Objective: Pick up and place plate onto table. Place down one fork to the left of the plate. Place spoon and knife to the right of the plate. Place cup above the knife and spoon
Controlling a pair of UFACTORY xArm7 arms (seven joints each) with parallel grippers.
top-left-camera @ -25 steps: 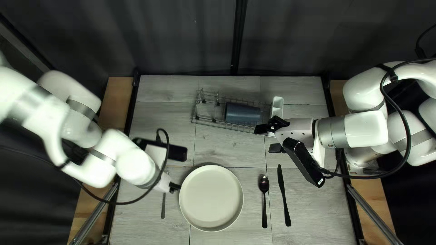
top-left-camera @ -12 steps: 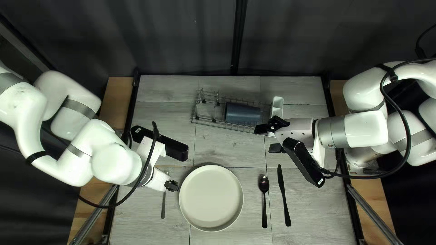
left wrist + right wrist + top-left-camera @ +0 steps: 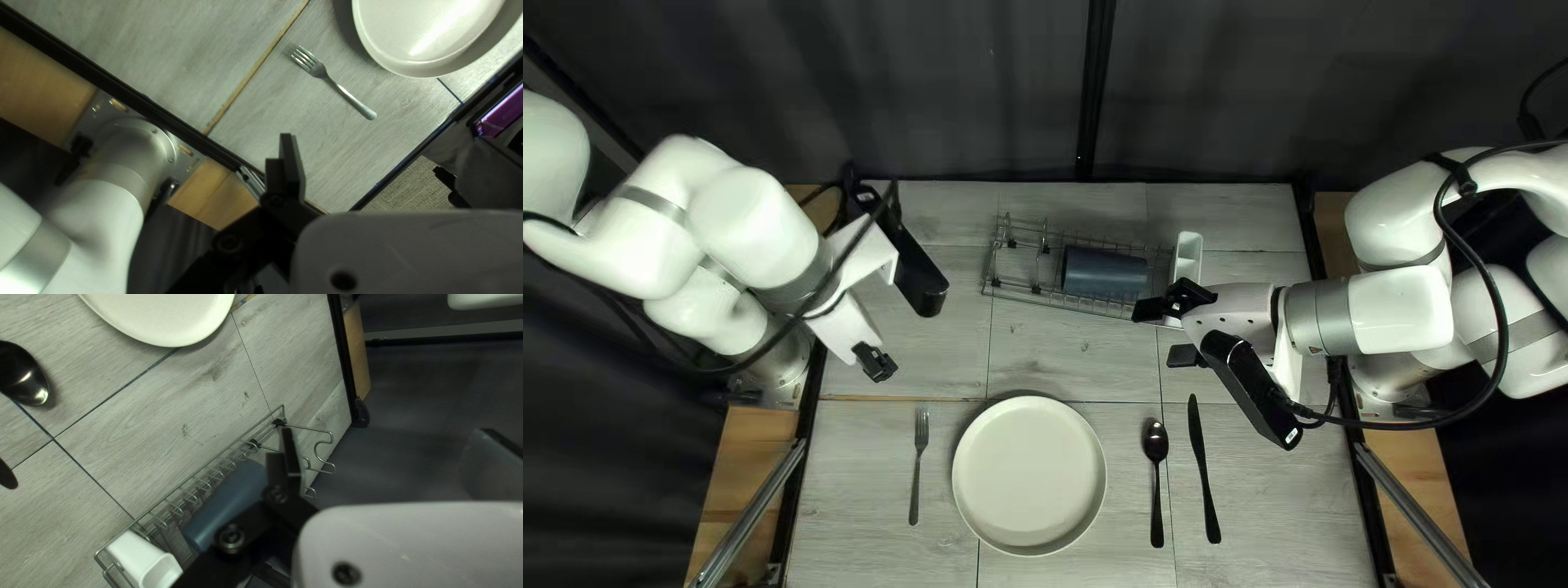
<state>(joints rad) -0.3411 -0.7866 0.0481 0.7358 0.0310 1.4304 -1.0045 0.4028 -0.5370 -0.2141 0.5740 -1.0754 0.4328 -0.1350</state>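
The cream plate point(image 3: 1029, 474) lies near the table's front edge. Left of it lies a silver fork point(image 3: 917, 474), tines toward the far edge; the left wrist view shows that fork point(image 3: 331, 81) beside the plate point(image 3: 425, 36). To the plate's right lie a dark spoon point(image 3: 1155, 482) and a black knife point(image 3: 1202, 469), side by side. A blue-grey cup point(image 3: 1104, 272) lies on its side in the wire rack point(image 3: 1013, 261). My left gripper point(image 3: 874, 363) hangs open and empty, above and behind the fork. My right gripper point(image 3: 1165, 331) is open and empty beside the rack, with the cup point(image 3: 229, 502) close under one finger point(image 3: 288, 453).
A white utensil holder point(image 3: 1188, 253) stands at the rack's right end, just behind my right gripper. My left arm's base point(image 3: 122, 151) sits on the wooden strip at the table's left edge. Black rails border both sides of the table.
My left arm has lifted off the fork and swung back toward its base, leaving the fork uncovered on the table left of the plate. The right arm has not moved.
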